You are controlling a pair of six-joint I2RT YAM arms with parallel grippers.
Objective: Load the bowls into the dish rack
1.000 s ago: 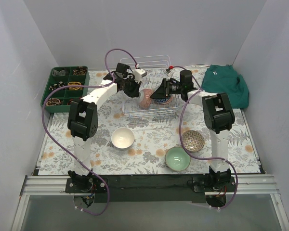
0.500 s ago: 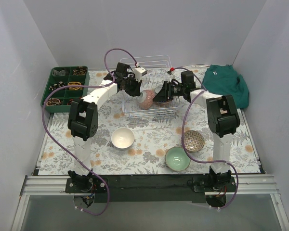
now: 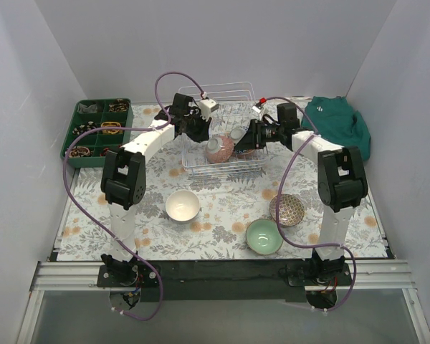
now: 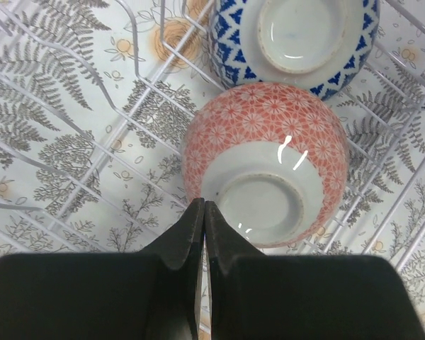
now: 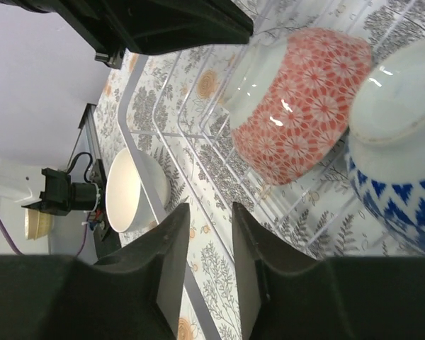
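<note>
The wire dish rack (image 3: 222,168) stands at the back middle. Inside it a red-white patterned bowl (image 3: 220,149) lies tipped, base showing, and a dark blue-and-white patterned bowl (image 3: 242,142) lies bottom-up against it. My left gripper (image 3: 203,135) is shut, its tips (image 4: 204,205) at the red bowl's (image 4: 269,149) base edge, nothing seen between them. My right gripper (image 3: 251,137) is open and empty, just right of the blue bowl (image 5: 404,156). The white bowl (image 3: 182,206), brown patterned bowl (image 3: 287,209) and mint green bowl (image 3: 264,236) sit on the mat in front. An orange-red bowl partly shows under my right gripper.
A green compartmented tray (image 3: 70,136) sits at the back left. A teal cloth (image 3: 337,125) lies at the back right. The rack's raised wire sides (image 5: 198,134) stand between the grippers and the front bowls. White walls close in the table.
My right gripper has drawn back to the right, away from the blue-and-white bowl, which now rests in the rack. The left arm has barely moved.
</note>
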